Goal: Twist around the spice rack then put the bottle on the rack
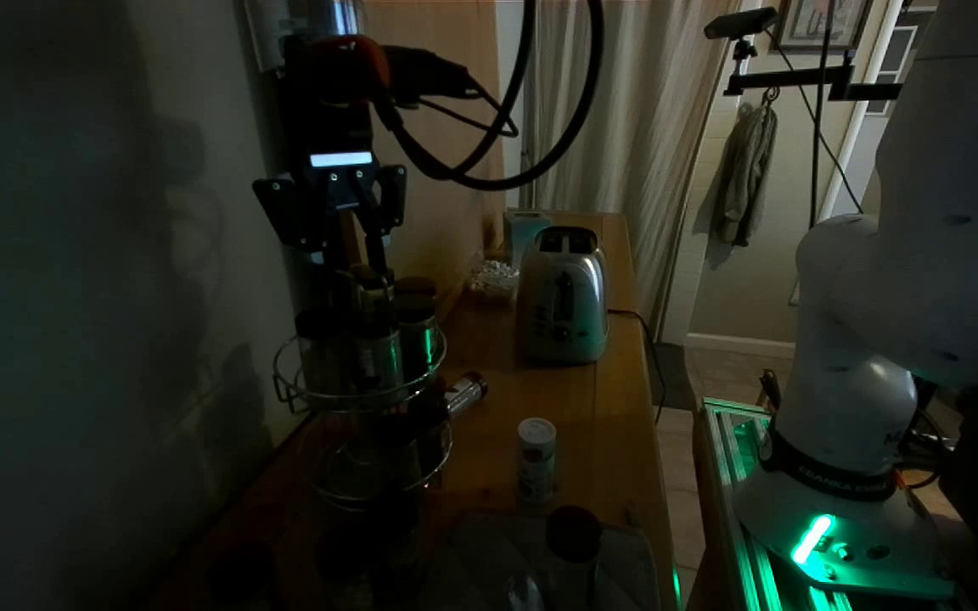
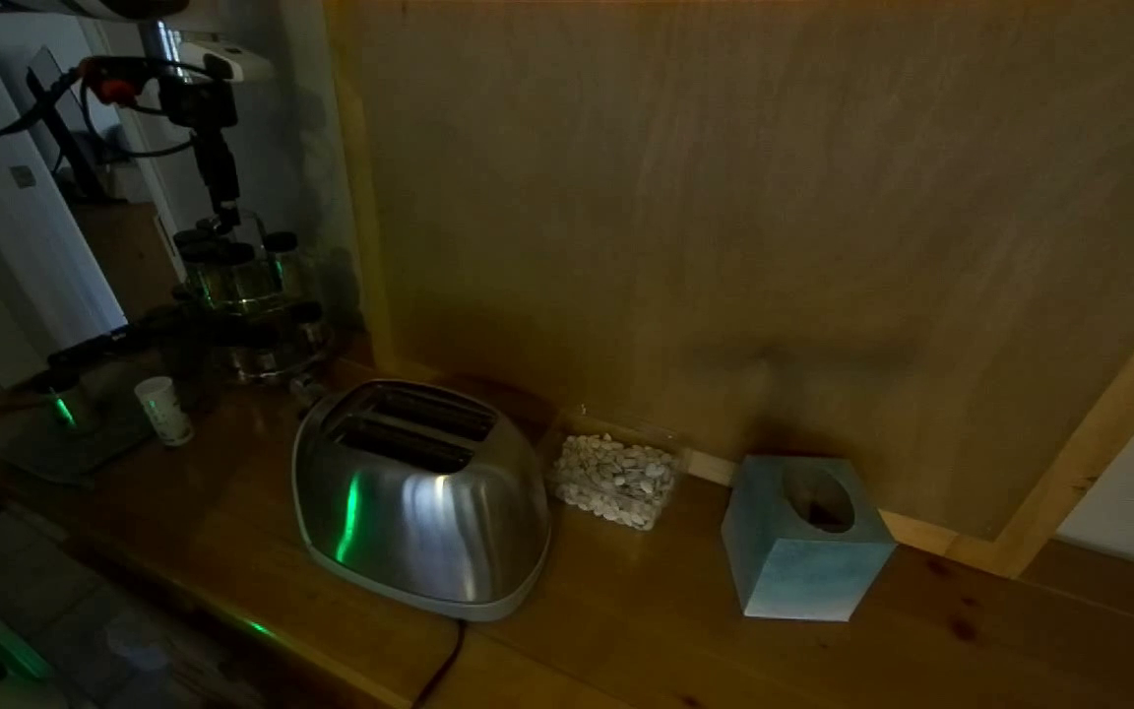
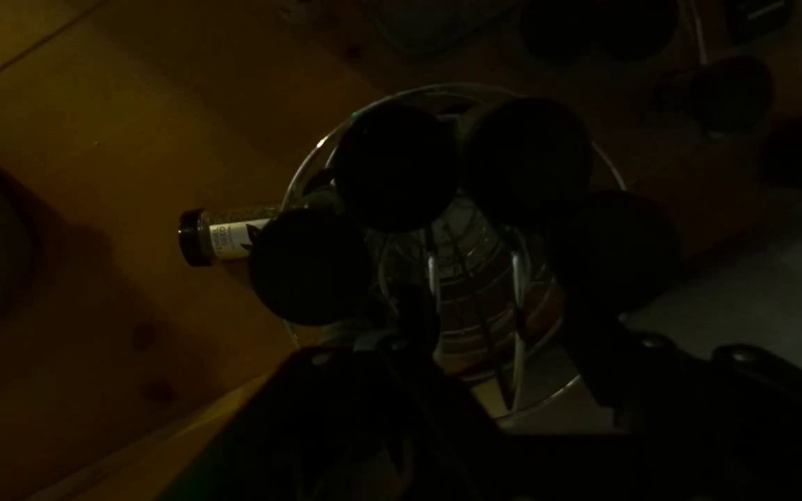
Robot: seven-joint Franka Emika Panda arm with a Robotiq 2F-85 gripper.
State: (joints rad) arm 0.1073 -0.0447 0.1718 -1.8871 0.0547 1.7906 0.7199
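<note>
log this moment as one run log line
end effector: jaws apart, at top of spice rack | white-capped bottle: upright on table | placement: pending

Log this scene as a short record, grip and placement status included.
Overhead: black two-finger gripper, jaws apart
Beneath it: round tiered wire spice rack holding dark-lidded jars
Contact: too dark to tell
To be racked: small pale white-capped cylindrical bottle, upright on the wooden counter
On its side near the rack: clear white-labelled dark-capped jar
Also standing: rounded grey metal toaster
</note>
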